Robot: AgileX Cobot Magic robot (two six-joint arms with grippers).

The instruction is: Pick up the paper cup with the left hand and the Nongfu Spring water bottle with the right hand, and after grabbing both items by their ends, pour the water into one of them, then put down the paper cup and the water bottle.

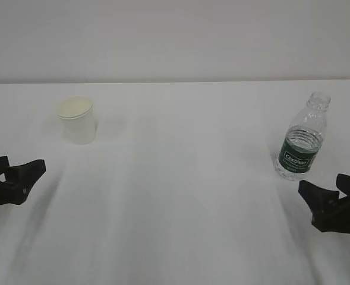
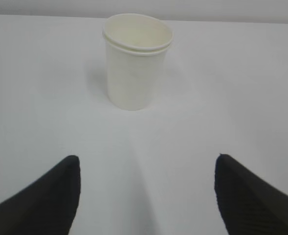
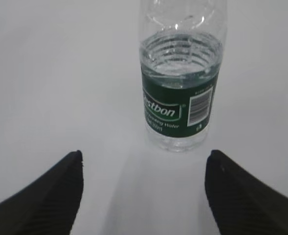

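The white paper cup (image 1: 78,120) stands upright on the table's far left, its cream inside showing. In the left wrist view the paper cup (image 2: 134,63) is straight ahead of my left gripper (image 2: 147,164), well beyond the fingertips. The left gripper (image 1: 21,166) is open and holds nothing. The uncapped water bottle (image 1: 302,138) stands upright at the right, with its green label facing me. My right gripper (image 1: 323,185) is open just in front of it. In the right wrist view the bottle (image 3: 180,98) stands just beyond the right gripper (image 3: 144,159), with water (image 3: 180,58) reaching above the label.
The white table (image 1: 180,208) spreads bare between cup and bottle. A pale wall rises behind the table's far edge (image 1: 175,82).
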